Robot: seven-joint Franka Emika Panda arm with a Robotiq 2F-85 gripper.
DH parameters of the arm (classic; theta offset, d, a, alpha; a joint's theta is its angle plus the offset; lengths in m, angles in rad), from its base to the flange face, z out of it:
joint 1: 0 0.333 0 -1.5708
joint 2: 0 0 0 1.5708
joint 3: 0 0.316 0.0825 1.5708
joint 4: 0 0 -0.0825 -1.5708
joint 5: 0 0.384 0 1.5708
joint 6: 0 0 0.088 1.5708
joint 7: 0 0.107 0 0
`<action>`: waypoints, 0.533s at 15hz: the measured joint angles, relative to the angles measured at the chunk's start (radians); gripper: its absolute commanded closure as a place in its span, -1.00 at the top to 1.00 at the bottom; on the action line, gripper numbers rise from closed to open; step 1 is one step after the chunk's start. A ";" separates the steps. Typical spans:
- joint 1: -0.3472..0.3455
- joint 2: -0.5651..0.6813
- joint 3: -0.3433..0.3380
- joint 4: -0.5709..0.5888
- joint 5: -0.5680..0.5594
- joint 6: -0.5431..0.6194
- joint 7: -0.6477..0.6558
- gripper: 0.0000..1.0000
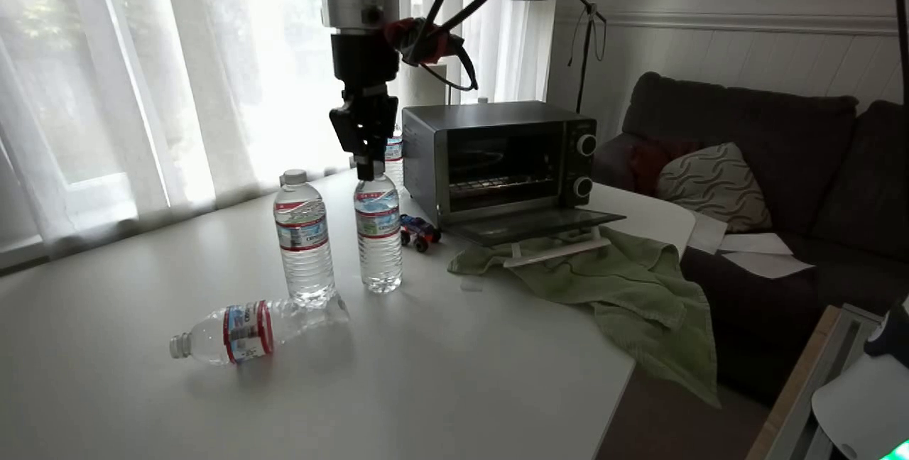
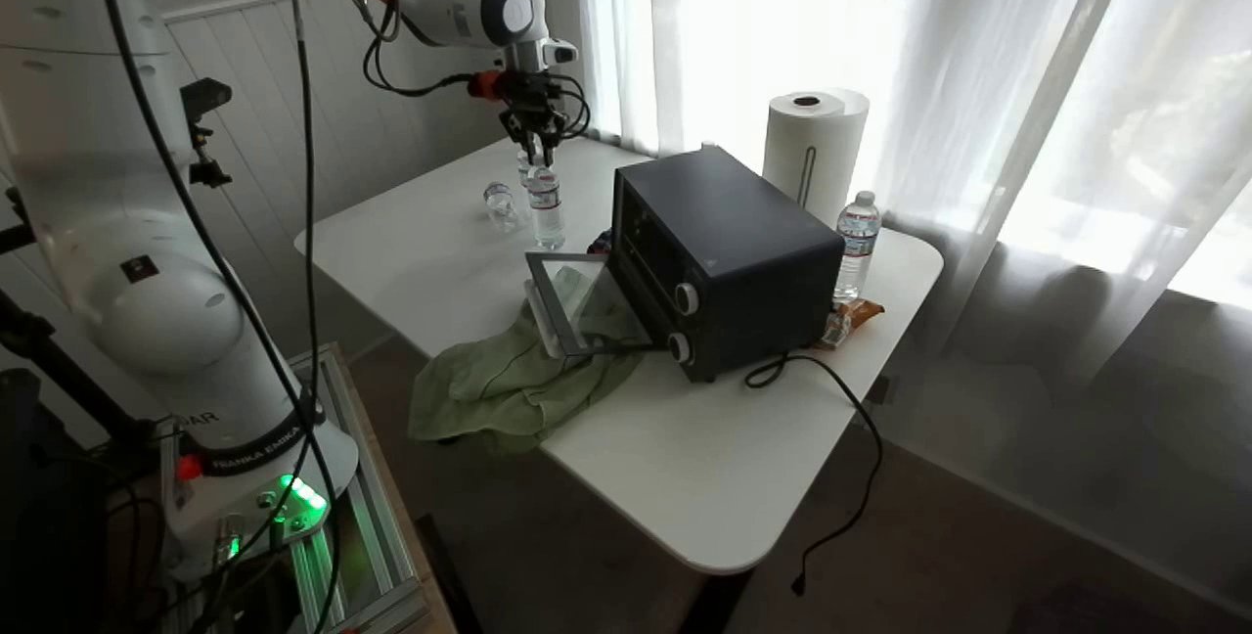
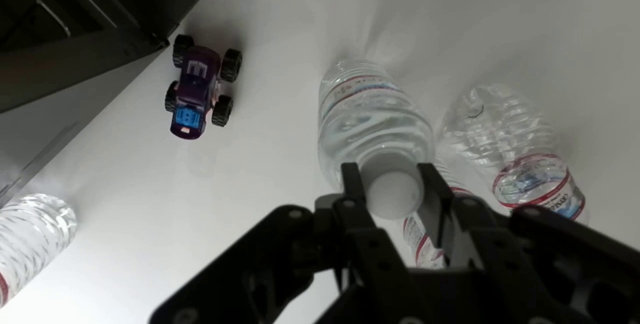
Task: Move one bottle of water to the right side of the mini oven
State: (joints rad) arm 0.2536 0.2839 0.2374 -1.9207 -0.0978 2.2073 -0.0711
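Note:
The bottle of water stands upright on the white table, clear with a white cap and a blue-and-white label edged in red [image 1: 380, 233]; it also shows in an exterior view [image 2: 546, 213] and in the wrist view [image 3: 372, 124]. My gripper [image 3: 389, 169] points down over it, a finger touching each side of its cap. The gripper also shows in both exterior views [image 1: 364, 169] [image 2: 539, 157]. The bottle's base appears to rest on the table. The mini oven [image 1: 497, 116] stands beside it with its glass door folded down; it also shows in an exterior view [image 2: 729, 208].
Another standing bottle [image 1: 303, 233] and a lying bottle [image 1: 245, 332] are close by. A further bottle [image 3: 35, 234] stands by the oven. A toy truck [image 3: 195, 89] sits between. A green towel [image 1: 639, 289] lies under the door. A bottle [image 2: 858, 248], wrapper [image 2: 849, 323] and paper roll [image 2: 807, 155] stand behind.

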 measured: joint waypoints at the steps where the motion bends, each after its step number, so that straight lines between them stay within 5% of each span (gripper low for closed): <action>1: 0.000 -0.001 0.000 0.004 0.000 -0.021 0.000 -0.84; 8: -0.004 -0.078 -0.003 0.013 0.000 -0.172 0.005 -0.84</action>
State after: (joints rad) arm 0.2498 0.2062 0.2348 -1.9075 -0.0977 2.0354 -0.0661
